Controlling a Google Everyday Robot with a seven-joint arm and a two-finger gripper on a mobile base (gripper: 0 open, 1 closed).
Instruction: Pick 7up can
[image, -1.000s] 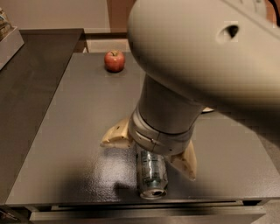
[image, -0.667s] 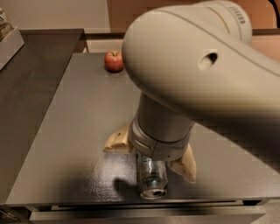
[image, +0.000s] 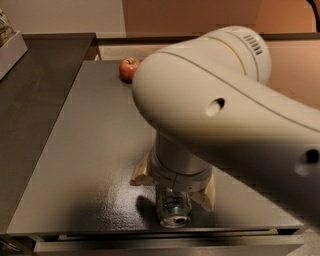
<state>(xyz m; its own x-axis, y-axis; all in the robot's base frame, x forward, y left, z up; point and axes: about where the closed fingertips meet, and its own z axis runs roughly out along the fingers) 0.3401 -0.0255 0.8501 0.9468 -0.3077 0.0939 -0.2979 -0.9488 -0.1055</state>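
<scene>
— Silver 7up can (image: 174, 212): where on the dark table (image: 85, 165)?
— Near its front edge, beneath the arm. The gripper (image: 172, 192) straddles it, beige fingers (image: 141, 172) spread wide on either side, not clearly touching.

The large pale arm (image: 225, 110) is seen stretched across the view from the right, with its grey wrist (image: 177, 160) turned straight down. The tool (image: 173, 189) is held low beneath the wrist, its beige fingers (image: 141, 175) spread wide to either side.
</scene>
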